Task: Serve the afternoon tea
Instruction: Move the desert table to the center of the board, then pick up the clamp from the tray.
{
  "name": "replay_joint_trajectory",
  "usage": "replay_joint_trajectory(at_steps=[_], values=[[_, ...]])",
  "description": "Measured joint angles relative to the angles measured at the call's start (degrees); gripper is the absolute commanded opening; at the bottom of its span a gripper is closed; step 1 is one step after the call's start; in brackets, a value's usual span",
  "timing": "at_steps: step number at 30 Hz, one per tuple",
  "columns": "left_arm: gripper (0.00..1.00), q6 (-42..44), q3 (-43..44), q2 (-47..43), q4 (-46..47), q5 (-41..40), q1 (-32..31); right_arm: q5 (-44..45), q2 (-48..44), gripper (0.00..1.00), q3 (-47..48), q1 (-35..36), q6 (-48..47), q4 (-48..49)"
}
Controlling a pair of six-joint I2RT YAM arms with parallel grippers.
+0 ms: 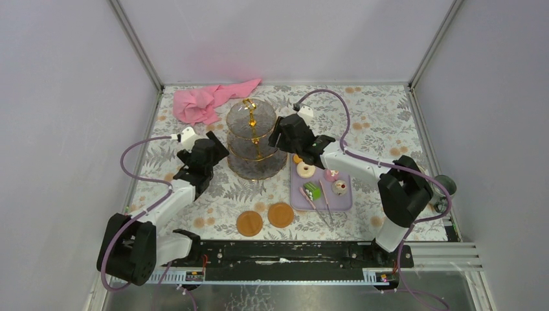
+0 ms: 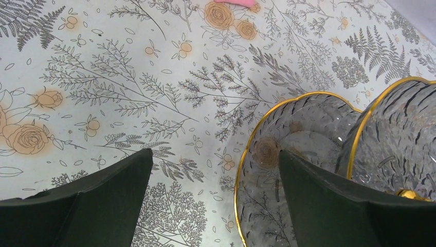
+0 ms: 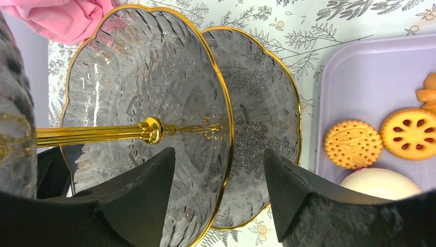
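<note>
Near edge: 2 flat round orange coasters [image 1: 249,223] on fern-and-rose print table cover [image 1: 388,116]. Lilac tray [image 1: 343,202] w/ doughnut [image 1: 305,170], green cake [image 1: 313,190]. Mid-table: 3-tier ribbed glass stand [image 1: 256,139], gold rims & stem, upright. Left gripper [image 2: 215,153] agape beside btm tier. Right gripper [image 3: 219,152] agape astride a tier rim, not pinching. Crumpled pink cloth [image 1: 207,100] behind. Plain grey walls [image 1: 65,97].

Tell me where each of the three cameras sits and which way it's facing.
Top external: high behind the robot, looking down on the floral-print table; left arm and right arm show whole.
Left wrist: on the left arm, facing down at the table and the three-tier clear glass stand with gold stem; open left claw shows.
Right wrist: on the right arm, facing the stand's tiers, lilac rectangular tray beside it; right claw shows.
Shared: all three see the stand.
</note>
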Motion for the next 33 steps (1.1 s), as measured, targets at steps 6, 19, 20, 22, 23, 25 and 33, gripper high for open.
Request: replay_joint_trajectory(at_steps=[6,19,20,22,23,25,33], values=[[1.00,0.0,0.0,-0.8,-0.1,-0.1,0.0,0.7,-0.5,0.76,0.0,0.0,-1.4,-0.9],[1.00,-0.3,-0.8,-1.1,0.0,-0.2,0.0,1.2,-3.1,0.79,-1.5,0.0,-3.5,-2.1],[1.00,-0.3,-0.9,-1.2,0.0,-0.2,0.0,1.2,-3.5,0.79,-1.9,0.0,-3.6,-2.0],[1.00,-0.3,-0.9,-1.3,0.0,-0.4,0.0,1.2,-4.4,0.79,-2.6,0.0,-3.6,-1.9],[1.00,-0.3,-0.9,-1.5,0.0,-0.4,0.0,1.1,-4.8,0.79,-3.0,0.0,-3.6,-1.8],[1.00,-0.3,-1.0,-2.1,0.0,-0.5,0.0,1.1,-5.9,0.79,-3.6,0.0,-3.6,-1.8],[1.00,-0.9,-1.2,-3.5,-0.1,-0.9,0.0,1.2,-11.6,0.80,-6.9,0.1,-4.0,-1.8]])
